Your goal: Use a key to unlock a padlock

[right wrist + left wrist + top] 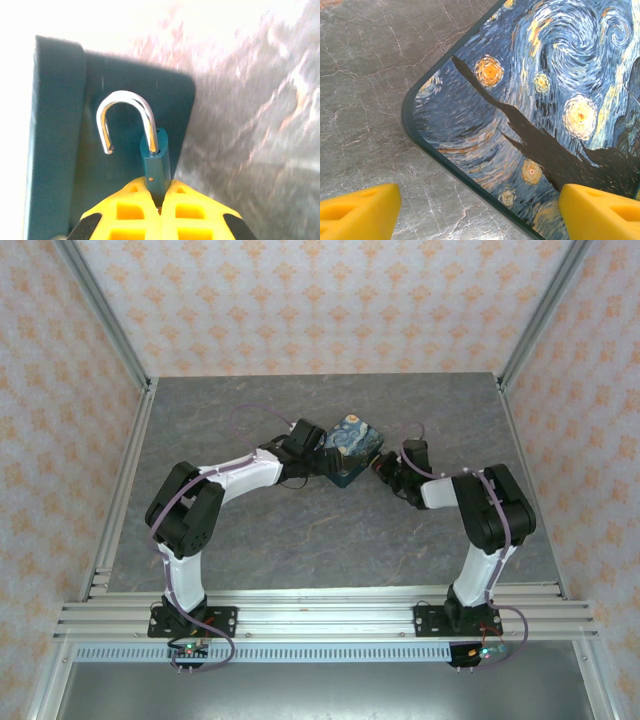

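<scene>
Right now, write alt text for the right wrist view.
The yellow-fingered right gripper is shut on a small teal padlock whose silver U-shaped shackle stands open, one end free. Behind it, a dark teal block wall; blurred grey stone-patterned table at right.

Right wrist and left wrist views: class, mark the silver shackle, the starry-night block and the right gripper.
Silver shackle (125,96): right wrist view, crown of its arch.
Starry-night block (535,100): left wrist view, middle of its painted top.
Right gripper (160,194): right wrist view, between fingertips pinching the small teal piece (154,165).
</scene>
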You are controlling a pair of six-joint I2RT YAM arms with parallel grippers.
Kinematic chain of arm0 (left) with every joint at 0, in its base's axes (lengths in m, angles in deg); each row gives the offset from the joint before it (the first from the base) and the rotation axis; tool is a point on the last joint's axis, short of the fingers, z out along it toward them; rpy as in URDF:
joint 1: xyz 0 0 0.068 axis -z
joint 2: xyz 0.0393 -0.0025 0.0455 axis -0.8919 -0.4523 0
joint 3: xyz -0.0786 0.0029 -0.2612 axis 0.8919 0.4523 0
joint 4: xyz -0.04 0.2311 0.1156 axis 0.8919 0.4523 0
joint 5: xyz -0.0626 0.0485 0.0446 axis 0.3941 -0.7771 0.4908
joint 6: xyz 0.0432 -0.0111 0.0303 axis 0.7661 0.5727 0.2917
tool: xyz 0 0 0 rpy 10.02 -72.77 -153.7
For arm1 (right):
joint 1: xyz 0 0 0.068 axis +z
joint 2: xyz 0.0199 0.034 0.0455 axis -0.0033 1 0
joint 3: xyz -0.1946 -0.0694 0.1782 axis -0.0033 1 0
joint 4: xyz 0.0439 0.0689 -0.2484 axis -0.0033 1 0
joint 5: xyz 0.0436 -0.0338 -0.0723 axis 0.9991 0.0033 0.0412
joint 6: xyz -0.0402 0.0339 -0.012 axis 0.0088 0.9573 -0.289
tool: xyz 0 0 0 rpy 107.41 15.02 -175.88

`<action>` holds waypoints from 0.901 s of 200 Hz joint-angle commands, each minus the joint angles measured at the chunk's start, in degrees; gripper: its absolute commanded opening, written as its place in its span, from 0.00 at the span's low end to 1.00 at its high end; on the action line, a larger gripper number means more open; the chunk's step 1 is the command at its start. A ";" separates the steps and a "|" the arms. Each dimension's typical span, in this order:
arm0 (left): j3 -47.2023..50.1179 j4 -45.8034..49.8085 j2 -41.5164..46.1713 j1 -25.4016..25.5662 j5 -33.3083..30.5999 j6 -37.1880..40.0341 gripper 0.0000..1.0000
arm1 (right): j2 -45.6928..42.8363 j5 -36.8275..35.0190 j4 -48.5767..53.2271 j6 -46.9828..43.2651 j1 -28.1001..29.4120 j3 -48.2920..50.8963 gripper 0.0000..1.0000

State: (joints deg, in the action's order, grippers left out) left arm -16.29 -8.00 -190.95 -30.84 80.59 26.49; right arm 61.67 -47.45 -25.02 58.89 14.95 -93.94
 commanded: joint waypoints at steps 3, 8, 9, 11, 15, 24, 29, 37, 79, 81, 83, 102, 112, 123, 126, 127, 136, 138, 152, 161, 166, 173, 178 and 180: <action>1.06 9.43 -4.79 0.09 -1.28 0.84 0.83 | 0.22 3.43 2.20 -1.03 -2.28 -2.52 0.00; 0.87 9.51 -4.72 0.10 -1.28 0.83 0.83 | -0.11 3.68 2.54 -1.28 -2.59 -2.28 0.00; 0.87 9.52 -4.73 0.08 -1.28 0.83 0.83 | -0.21 3.69 2.61 -1.32 -2.67 -2.20 0.00; 0.83 9.63 -4.63 0.10 -1.17 0.83 0.83 | -0.36 3.70 2.77 -1.30 -2.79 -2.10 0.00; 0.71 9.65 -4.58 0.11 -0.97 0.83 0.83 | -0.64 3.92 2.94 -1.36 -2.95 -1.72 0.00; 0.44 9.53 -4.27 0.13 -0.42 0.83 0.83 | -1.64 4.31 2.86 -1.37 -3.25 -0.69 0.00; 0.31 9.49 -4.02 0.11 -0.17 0.83 0.83 | -2.10 4.32 2.86 -1.40 -3.27 0.01 0.00; 0.05 9.61 -3.57 0.15 0.22 0.91 0.83 | -3.23 4.47 2.94 -1.21 -3.27 1.34 0.00; -0.11 10.48 1.81 0.15 2.20 1.18 0.87 | -10.53 5.03 3.05 0.92 -3.27 10.88 0.00; -0.10 10.49 2.15 0.16 2.30 1.18 0.87 | -10.85 5.03 3.21 1.02 -3.27 11.28 0.00; -0.09 10.49 2.36 0.09 2.41 1.14 0.87 | -11.32 5.03 3.32 1.09 -3.34 11.70 0.00; 0.37 10.97 5.21 -0.05 3.04 0.88 0.89 | -15.56 4.82 5.87 1.18 -3.28 15.21 0.04; 0.64 11.34 6.84 0.06 3.31 0.79 0.89 | -18.34 4.44 8.00 0.89 -3.27 16.63 0.23; 1.15 11.84 8.89 -0.08 3.46 0.66 0.90 | -22.04 3.50 11.48 0.39 -3.27 17.72 0.41; 1.33 11.89 9.55 -0.10 3.35 0.58 0.90 | -23.16 3.14 12.55 0.25 -3.34 18.01 0.46; 1.41 11.89 9.70 -0.10 3.32 0.57 0.90 | -23.56 3.03 12.89 0.20 -3.30 18.09 0.48; 2.02 12.23 11.75 -0.18 3.17 0.40 0.91 | -27.09 1.91 16.02 -0.13 -3.28 18.66 0.56; 2.13 12.35 12.19 -0.19 3.17 0.39 0.91 | -27.97 1.68 16.72 -0.17 -3.34 18.74 0.57; 3.00 13.35 15.42 -0.48 2.40 0.31 0.92 | -34.06 0.20 22.13 -0.92 -3.40 18.87 0.65; 3.70 13.88 17.76 -0.69 1.71 0.31 0.92 | -37.80 -0.96 25.91 -1.39 -3.44 18.43 0.72; 4.06 14.28 19.02 -0.79 1.33 0.39 0.92 | -40.18 -1.56 27.82 -1.73 -3.45 18.21 0.74; 4.54 15.02 20.85 -1.04 0.56 0.39 0.93 | -42.85 -2.37 30.25 -2.07 -3.53 17.69 0.81; 4.85 15.55 22.16 -1.25 -0.03 0.47 0.93 | -44.49 -3.09 32.04 -2.27 -3.54 17.22 0.82; 5.03 15.75 22.37 -1.38 -0.33 0.54 0.93 | -45.11 -3.31 32.70 -2.44 -3.58 16.97 0.83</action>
State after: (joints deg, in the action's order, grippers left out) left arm -12.88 3.76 -174.53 -31.06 83.32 26.30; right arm 23.59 -46.12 -3.75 58.43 11.65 -75.36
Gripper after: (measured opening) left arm 0.925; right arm 0.785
